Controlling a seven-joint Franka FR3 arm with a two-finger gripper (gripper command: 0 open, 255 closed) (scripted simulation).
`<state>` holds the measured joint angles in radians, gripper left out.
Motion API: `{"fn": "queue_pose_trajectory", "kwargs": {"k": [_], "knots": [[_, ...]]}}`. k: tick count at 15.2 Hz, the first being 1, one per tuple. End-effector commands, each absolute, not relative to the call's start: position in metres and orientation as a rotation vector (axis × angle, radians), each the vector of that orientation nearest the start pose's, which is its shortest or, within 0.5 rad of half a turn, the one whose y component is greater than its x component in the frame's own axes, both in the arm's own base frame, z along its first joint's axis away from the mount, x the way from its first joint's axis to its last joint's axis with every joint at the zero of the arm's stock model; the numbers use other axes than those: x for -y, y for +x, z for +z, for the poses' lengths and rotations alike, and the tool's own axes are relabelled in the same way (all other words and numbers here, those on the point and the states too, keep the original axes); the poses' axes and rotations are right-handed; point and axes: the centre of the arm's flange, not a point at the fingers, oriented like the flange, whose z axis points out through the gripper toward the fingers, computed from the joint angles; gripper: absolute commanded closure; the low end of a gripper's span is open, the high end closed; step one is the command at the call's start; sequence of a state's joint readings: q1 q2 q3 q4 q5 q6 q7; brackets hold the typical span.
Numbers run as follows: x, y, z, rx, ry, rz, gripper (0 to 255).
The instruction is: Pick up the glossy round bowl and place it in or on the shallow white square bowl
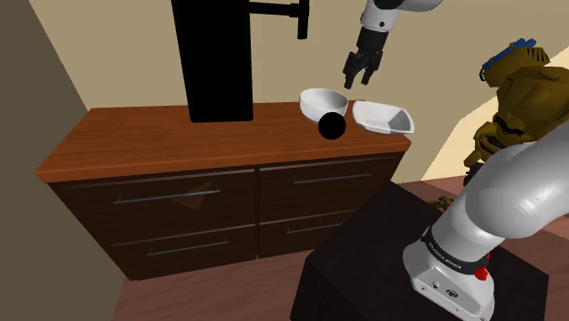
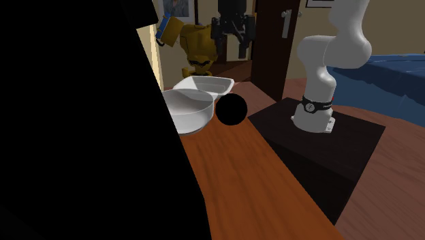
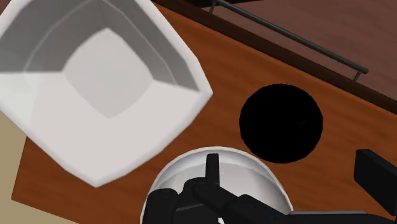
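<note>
Hovering with jaws spread apart and empty, the all-black two-finger gripper (image 1: 358, 80) sits above the brown wooden dresser top (image 1: 164, 137). Below the jaws: glossy white round bowl (image 3: 248, 168), resting on the wood, not held. Just past it, off to one side of the jaws: black sphere (image 3: 281, 123). Farther ahead of the jaws: shallow white square bowl (image 3: 95, 83). Judgement: descend straight, straddle one rim wall, keep fingers off the sphere.

A bedroom in a house: a wooden chest of drawers (image 1: 228, 196) stands against beige walls, with what looks like a blue-covered bed (image 2: 402, 75), a dark door (image 2: 269, 54) and a yellow toy robot (image 2: 201, 44).
</note>
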<state>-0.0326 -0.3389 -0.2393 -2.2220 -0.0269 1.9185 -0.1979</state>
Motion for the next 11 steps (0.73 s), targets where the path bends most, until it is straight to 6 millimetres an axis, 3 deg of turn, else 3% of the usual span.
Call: {"fn": "queue_pose_trajectory", "kwargs": {"k": [1,11], "knots": [[0.15,0.455,0.5,-0.08,-3.095,-0.055,0],[0.235,0.538,0.439,-0.072,-3.095,-0.035,0]]}}
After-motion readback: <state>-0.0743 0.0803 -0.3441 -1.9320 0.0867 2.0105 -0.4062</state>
